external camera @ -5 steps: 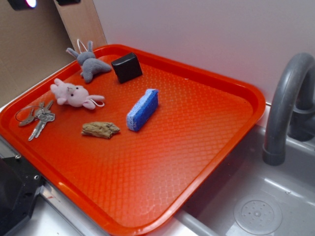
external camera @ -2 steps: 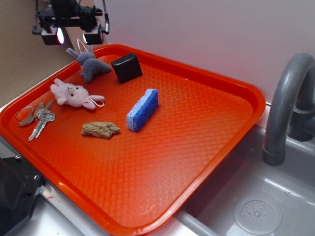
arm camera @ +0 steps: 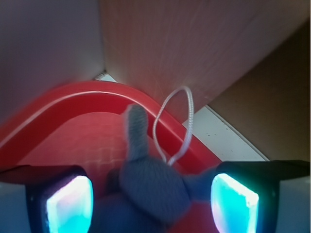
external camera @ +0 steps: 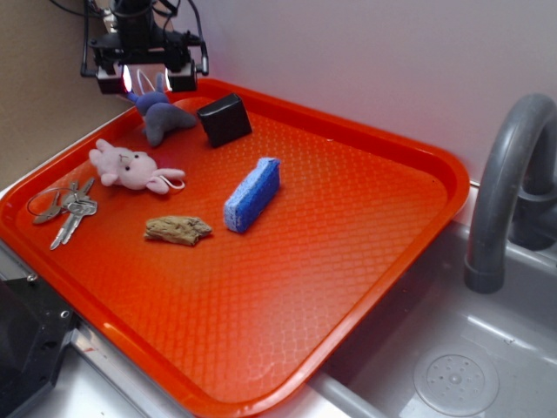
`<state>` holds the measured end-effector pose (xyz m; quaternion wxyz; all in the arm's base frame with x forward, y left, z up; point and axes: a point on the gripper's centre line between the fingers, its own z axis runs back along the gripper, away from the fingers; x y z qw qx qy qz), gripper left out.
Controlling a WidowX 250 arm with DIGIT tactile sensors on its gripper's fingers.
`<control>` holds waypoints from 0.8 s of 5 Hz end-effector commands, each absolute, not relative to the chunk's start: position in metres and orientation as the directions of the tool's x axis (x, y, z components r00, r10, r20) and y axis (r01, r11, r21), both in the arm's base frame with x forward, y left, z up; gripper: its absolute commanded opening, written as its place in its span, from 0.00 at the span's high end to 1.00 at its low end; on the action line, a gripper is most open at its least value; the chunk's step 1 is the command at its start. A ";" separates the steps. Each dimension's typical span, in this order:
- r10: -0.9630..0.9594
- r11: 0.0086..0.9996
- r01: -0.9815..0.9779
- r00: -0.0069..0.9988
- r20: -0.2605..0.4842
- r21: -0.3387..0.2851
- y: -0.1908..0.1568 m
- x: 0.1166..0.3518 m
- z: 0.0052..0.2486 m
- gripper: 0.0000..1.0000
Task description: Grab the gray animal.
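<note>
An orange tray (external camera: 348, 261) sits beside a gray sink (external camera: 452, 366) with a curved faucet (external camera: 505, 174). On the tray lie a black box (external camera: 224, 119), a blue sponge (external camera: 253, 194), a brown scrap that looks like bark (external camera: 177, 230), a pink plush animal (external camera: 127, 165) and a bunch of keys (external camera: 65, 209) near the left rim. The black box lies just beside the gray animal (external camera: 164, 117) on its right, and the pink plush is near it toward the front; the tray's far rim and a wooden board (arm camera: 194, 53) stand close behind it.

The gray animal lies in the tray's far left corner. It is a small soft toy with a thin ear (arm camera: 136, 131) and a white string loop (arm camera: 172, 124) reaching over the rim.

The gripper (external camera: 146, 78) hangs right over the toy's head, its fingers (arm camera: 63, 201) spread wide on either side of the head, gripping nothing.
</note>
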<state>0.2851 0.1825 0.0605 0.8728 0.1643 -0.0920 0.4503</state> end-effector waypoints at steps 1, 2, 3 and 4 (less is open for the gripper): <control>0.780 0.575 -0.805 0.594 0.199 0.149 0.201 0.279 0.068 1.00; 0.742 0.638 -0.762 0.646 0.180 0.108 0.195 0.281 0.071 1.00; 0.578 0.779 -0.604 0.796 0.180 0.167 0.172 0.284 0.095 1.00; 0.371 0.881 -0.409 0.909 0.191 0.236 0.130 0.276 0.131 1.00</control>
